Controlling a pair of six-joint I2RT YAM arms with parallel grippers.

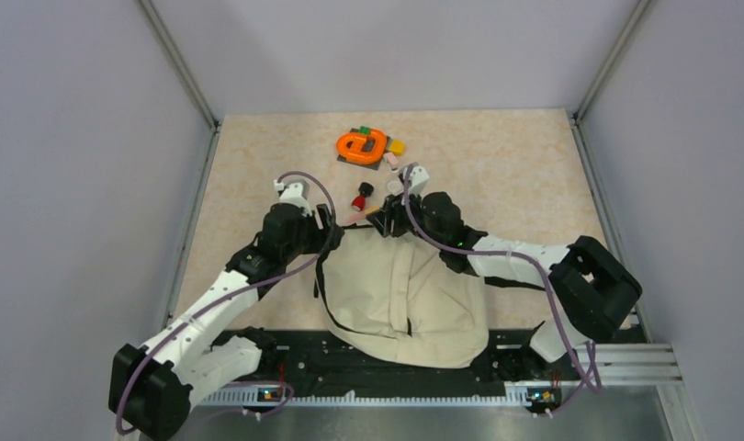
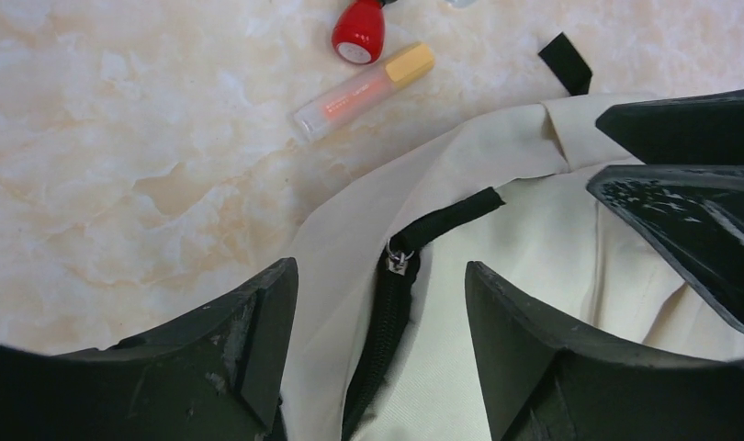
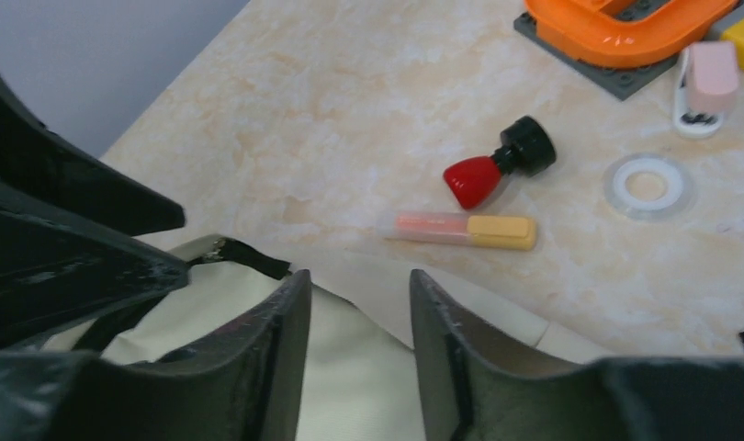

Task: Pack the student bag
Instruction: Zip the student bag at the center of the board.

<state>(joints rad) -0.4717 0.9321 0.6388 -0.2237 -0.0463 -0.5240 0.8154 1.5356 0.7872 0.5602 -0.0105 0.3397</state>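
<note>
student bag (image 1: 405,294), far rim under left gripper (image 2: 379,276), right gripper (image 3: 359,280) (both parted)

Worktop (image 2: 120,138): smooth, marbled beige, faint sheen. Student bag (image 1: 396,294): matt cream woven cloth; zipper (image 2: 382,322) of black fabric tape with a bright metal pull (image 2: 398,260). Left pincer (image 2: 379,271) and right pincer (image 3: 356,280): black plastic fingers, matt, scuffed and scratched pale at the edges. Red bottle (image 3: 474,179): glossy, with a matt black cap (image 3: 527,147). Tube (image 3: 442,226): translucent plastic. Orange piece (image 3: 625,32): glossy plastic on a matt grey studded plate (image 3: 625,78). Tape ring (image 3: 648,186): clear, shiny.
</note>
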